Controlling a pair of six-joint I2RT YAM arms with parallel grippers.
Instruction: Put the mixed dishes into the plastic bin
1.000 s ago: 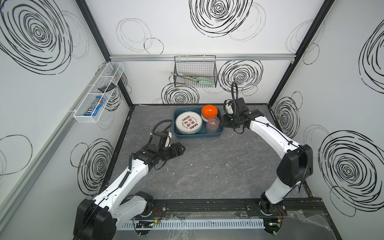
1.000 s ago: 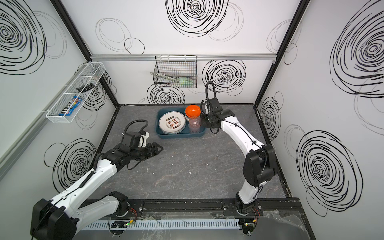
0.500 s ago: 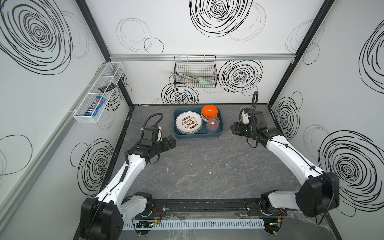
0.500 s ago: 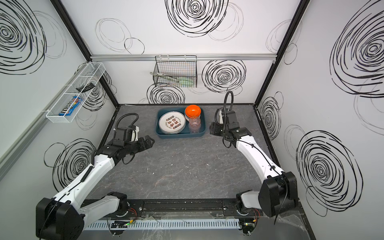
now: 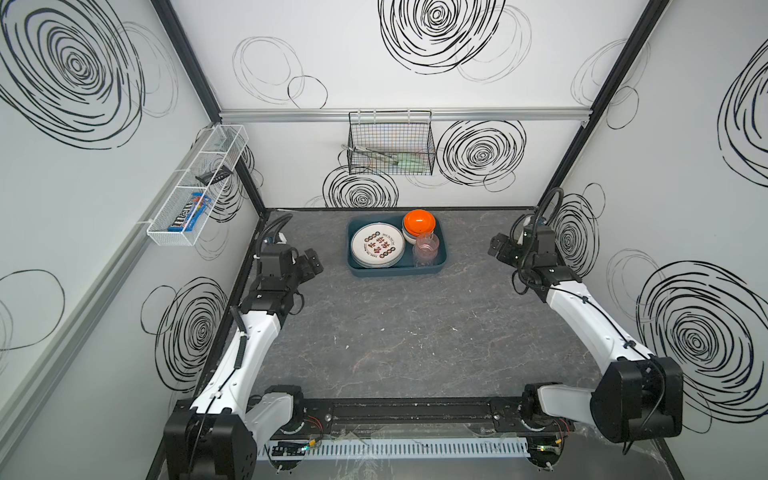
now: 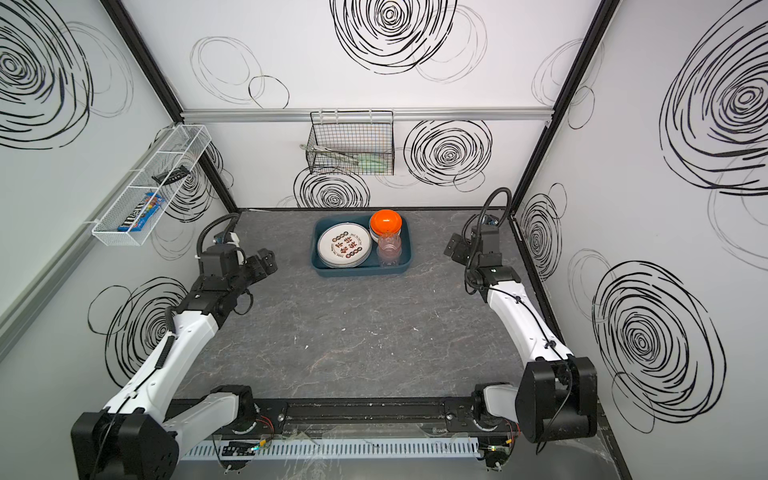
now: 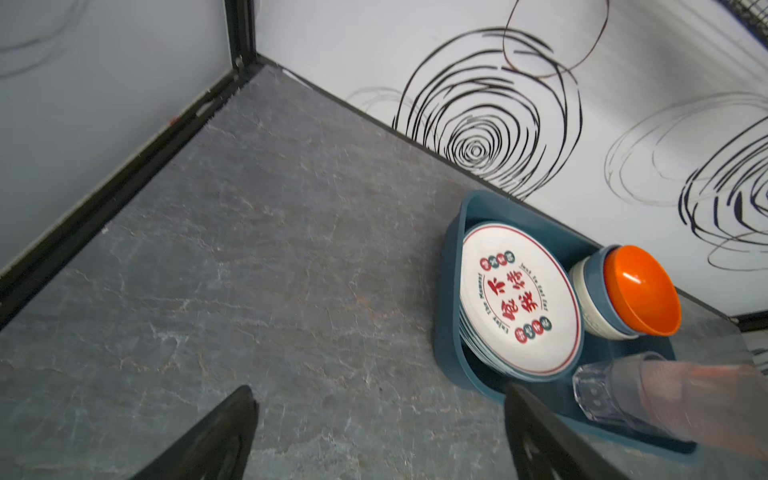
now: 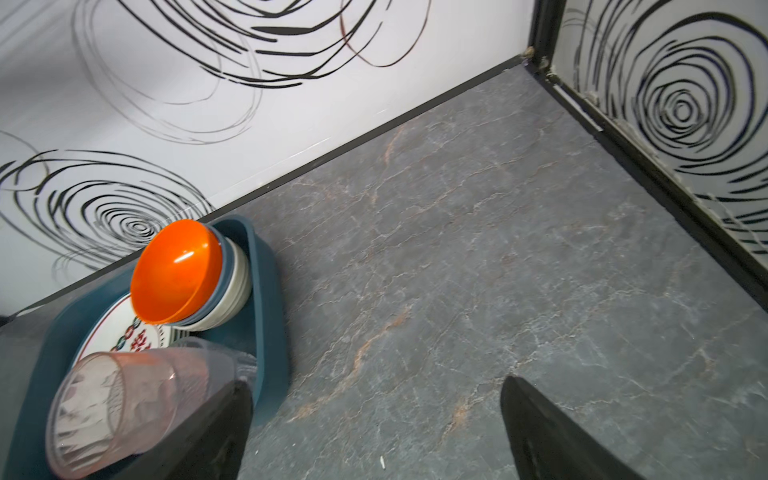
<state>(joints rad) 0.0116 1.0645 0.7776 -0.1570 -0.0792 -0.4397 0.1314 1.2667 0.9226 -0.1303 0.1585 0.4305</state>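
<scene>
**First speaker:** What is shown, and where are the dishes?

**Second speaker:** In both top views, the teal plastic bin (image 5: 397, 272) is seen at the upper middle of the frame. It is set on the grey counter (image 5: 407, 340) near the back wall. Inside it, printed plates (image 5: 377, 250) are stacked at the left. Nested bowls (image 5: 419, 222), an orange one uppermost, are placed at the upper right, and stacked tumblers (image 5: 426, 249) at the lower right. No dish is seen outside the bin.

**First speaker:** And the tools?

**Second speaker:** The left tool (image 5: 313, 262) is found at middle left and the right tool (image 5: 498, 248) at middle right. Both are spread wide and empty, well apart from the bin.

**First speaker:** What could go wrong?

**Second speaker:** The task is judged complete, so harm would be caused only by a new reach. The tall tumbler stack could be tipped by a passing tool. The bin could also be shoved, so that the bowls are knocked loose.
</scene>
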